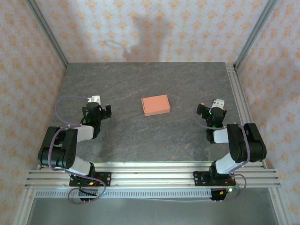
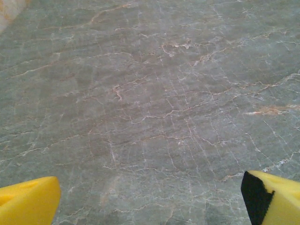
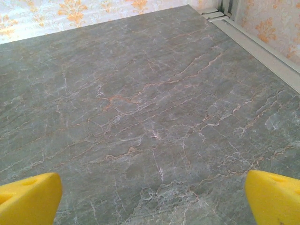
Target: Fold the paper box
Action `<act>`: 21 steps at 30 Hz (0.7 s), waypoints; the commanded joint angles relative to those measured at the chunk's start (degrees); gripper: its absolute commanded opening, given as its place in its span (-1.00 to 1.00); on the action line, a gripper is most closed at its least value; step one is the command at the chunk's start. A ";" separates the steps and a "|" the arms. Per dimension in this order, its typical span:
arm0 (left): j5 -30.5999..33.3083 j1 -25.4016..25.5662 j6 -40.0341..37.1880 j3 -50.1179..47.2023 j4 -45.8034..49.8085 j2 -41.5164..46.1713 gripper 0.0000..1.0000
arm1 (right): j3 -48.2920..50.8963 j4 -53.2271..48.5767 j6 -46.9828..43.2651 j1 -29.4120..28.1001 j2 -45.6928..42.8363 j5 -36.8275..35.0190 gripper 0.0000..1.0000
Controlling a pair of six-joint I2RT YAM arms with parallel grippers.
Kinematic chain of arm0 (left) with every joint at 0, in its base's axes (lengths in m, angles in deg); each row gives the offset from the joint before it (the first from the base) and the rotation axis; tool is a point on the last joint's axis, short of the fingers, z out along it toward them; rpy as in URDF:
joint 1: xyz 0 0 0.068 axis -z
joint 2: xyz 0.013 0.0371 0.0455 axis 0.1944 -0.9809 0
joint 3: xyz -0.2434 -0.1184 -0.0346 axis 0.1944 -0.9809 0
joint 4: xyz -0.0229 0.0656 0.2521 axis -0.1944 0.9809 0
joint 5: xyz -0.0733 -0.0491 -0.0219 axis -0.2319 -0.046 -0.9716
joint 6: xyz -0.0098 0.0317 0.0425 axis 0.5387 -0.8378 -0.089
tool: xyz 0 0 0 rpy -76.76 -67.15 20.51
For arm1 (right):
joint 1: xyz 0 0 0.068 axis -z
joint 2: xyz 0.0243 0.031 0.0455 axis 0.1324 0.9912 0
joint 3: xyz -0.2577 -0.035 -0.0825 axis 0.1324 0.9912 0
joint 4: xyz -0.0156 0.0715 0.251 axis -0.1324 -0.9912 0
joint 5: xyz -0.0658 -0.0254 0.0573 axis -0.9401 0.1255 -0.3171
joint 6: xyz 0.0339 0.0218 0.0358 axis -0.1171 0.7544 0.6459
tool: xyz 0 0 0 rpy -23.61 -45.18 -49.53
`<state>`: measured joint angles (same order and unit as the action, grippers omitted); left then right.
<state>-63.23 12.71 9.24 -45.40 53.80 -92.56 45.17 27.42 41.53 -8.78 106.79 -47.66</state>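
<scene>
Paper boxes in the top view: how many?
1. The box lies flat near the middle of the table, a little toward the far side. Nothing suggests another is hidden.

Light is soft, even and fairly bright, falling from above. In the top view the worktop (image 1: 140, 84) looks matt and evenly lit. A broad, blurred shadow lies on the back wall (image 1: 187, 28), and the box (image 1: 155, 105) casts only a thin dark line along its near edge. Both wrist views are slightly hazy and low in contrast. The yellow fingertips (image 2: 28, 204) of the left pincer (image 2: 150, 204) and of the right pincer (image 3: 152, 199) sit out of focus in the bottom corners. The far wall in the right wrist view is washed out.
</scene>
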 commanded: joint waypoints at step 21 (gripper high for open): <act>-2.38 0.00 -0.29 1.62 -2.92 0.31 1.00 | -3.71 -2.86 -1.30 0.29 0.28 2.59 0.99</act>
<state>-65.57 12.71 9.17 -45.03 52.44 -92.53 42.46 24.71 40.83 -8.78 106.79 -45.56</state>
